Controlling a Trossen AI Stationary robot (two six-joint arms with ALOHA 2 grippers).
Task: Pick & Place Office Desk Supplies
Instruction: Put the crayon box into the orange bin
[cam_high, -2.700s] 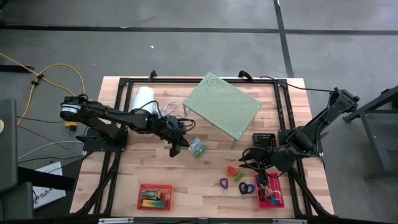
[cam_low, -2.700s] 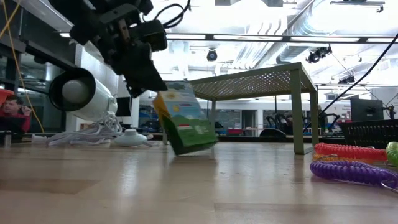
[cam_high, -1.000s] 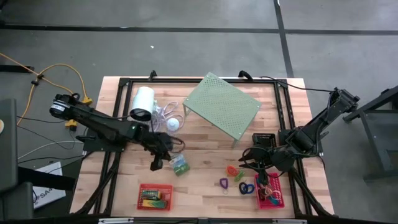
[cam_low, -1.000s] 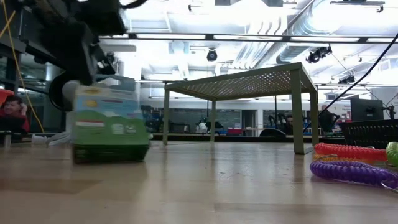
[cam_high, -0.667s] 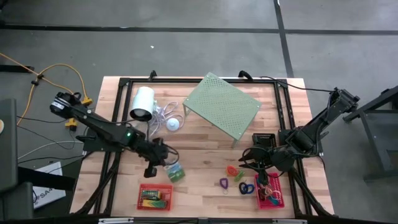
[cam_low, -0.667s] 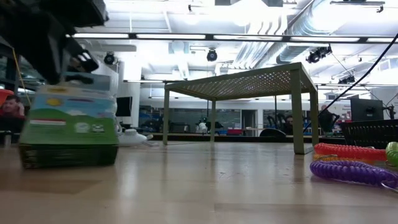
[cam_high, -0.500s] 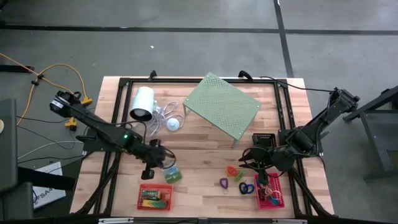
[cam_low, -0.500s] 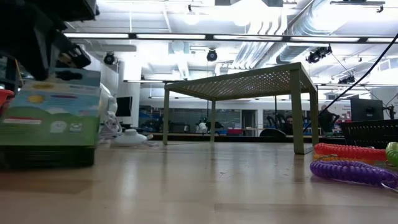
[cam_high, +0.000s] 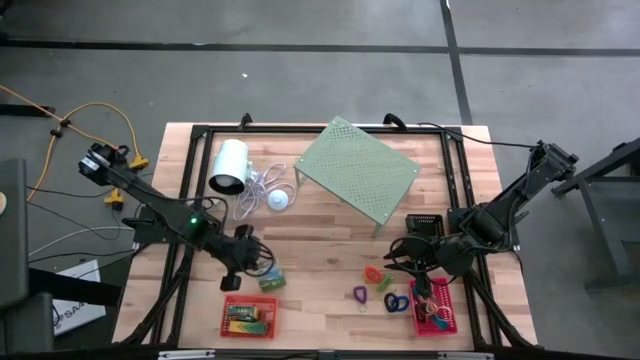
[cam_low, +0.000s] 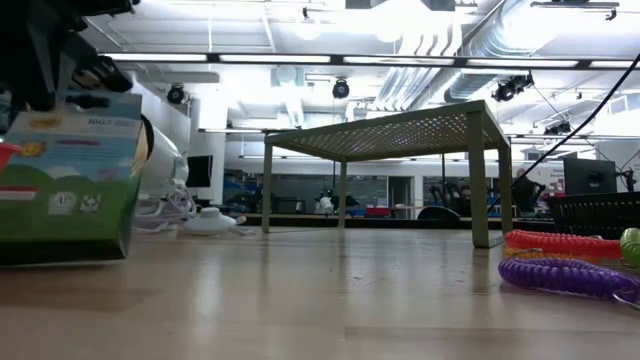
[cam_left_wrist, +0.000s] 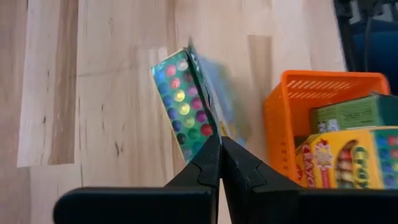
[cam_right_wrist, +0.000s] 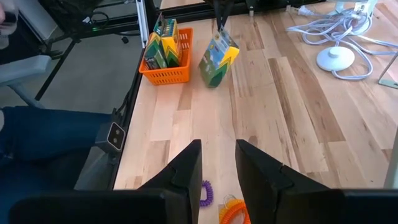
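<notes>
- Fingers (cam_left_wrist: 208, 168) of the left gripper (cam_high: 252, 268) press together on the thin top edge of a green-white box (cam_high: 268, 280), clamping it, with no gap between the jaws in the left wrist view.
- Box hangs directly ahead of those jaws, tilted, its long axis running away from the fingertips towards the table (cam_high: 320, 250); one narrow face is covered in rows of coloured dots.
- Printing on the box's broad face, seen in the low view (cam_low: 65, 180), shows a green hill scene, a white band of small text and round badges; none of the words can be read.
- Just to one side of the jaws sits the red basket (cam_high: 248, 315), which looks orange in the wrist views (cam_left_wrist: 311, 124); the held box is right beside its wall, and whether they touch cannot be told.
- Inside that basket stand a second green-white box (cam_left_wrist: 351, 112) and a yellow-and-green crayon-style carton (cam_left_wrist: 348, 155) with a red-lettered logo too blurred to read.
- Right gripper (cam_high: 408, 255) rests high over the table well apart from the box, jaws parted with bare wood between them, holding nothing.
- Just past and beside its jaws lie the coloured coil loops (cam_high: 385, 285) and the pink basket (cam_high: 434, 308); the black basket (cam_high: 424, 225) sits behind it.
- Farthest off, beyond both grippers, stand the pale green shelf (cam_high: 357, 170) and the white cylinder (cam_high: 228, 166) with its cord.
</notes>
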